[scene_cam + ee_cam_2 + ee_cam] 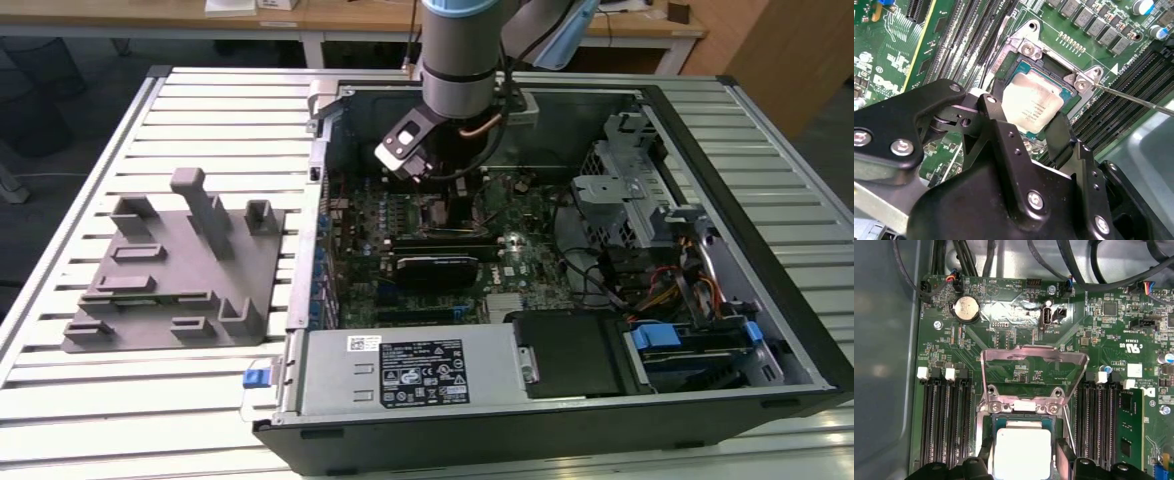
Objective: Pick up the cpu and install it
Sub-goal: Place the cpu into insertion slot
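Gripper (1024, 112) hangs low over the motherboard (1019, 325) with the cpu (1031, 102) sitting squarely in its mouth. Whether it has hold of the chip or merely straddles it, I cannot tell. In both wrist views the cpu lies within the black socket frame (1074, 102), its pale metal top facing up and carrying several lines of fine grey print. The socket's hinged metal plate (1034, 370) stands raised beside it, and a thin lever rod (1134, 97) angles away from one corner. Dark memory slots (946, 425) flank the socket, one of them holding a green memory stick (1131, 425), and a coin battery (966, 308) sits farther along the board among white lettering. In the exterior view the arm (461, 50) enters the open computer case (534, 440) from twelve o'clock. A power supply (400, 370) with a printed label lies at six o'clock inside the case. A grey fixture (174, 270) rests on the slatted table (80, 400) at nine o'clock of the case.
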Tool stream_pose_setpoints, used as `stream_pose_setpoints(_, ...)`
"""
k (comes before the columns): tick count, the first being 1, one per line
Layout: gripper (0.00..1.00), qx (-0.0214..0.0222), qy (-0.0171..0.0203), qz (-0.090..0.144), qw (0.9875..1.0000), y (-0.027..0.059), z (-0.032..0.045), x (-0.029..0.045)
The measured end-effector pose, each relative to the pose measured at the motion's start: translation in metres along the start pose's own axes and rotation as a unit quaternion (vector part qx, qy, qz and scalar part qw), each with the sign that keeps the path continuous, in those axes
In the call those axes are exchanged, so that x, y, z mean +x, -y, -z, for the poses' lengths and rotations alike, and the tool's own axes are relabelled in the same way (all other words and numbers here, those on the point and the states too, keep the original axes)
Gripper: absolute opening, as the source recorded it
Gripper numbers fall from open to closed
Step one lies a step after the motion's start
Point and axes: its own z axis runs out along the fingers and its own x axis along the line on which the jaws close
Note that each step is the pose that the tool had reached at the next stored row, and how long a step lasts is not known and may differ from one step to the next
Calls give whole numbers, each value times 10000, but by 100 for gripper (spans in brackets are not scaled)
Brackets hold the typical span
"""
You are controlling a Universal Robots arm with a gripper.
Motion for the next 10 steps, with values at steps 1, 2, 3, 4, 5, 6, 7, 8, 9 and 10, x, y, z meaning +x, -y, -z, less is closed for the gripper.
stream_pose_setpoints(1,60,-1,-1,0,10000,-1,20,-1)
stream_pose_setpoints(2,60,-1,-1,0,10000,-2,43,-1)
stream_pose_setpoints(3,60,0,-1,0,10000,-3,63,-2)
stream_pose_setpoints(4,60,0,-1,0,10000,-4,80,-3)
stream_pose_setpoints(5,60,0,-1,0,10000,-5,93,-3)
stream_pose_setpoints(6,58,1,0,0,10000,-5,101,-3)
stream_pose_setpoints(7,58,0,0,0,10000,-6,104,-3)
stream_pose_setpoints(8,52,0,0,0,10000,-6,106,-3)
stream_pose_setpoints(9,52,1,1,0,10000,-6,109,-3)
stream_pose_setpoints(10,46,1,1,0,10000,-6,114,-4)
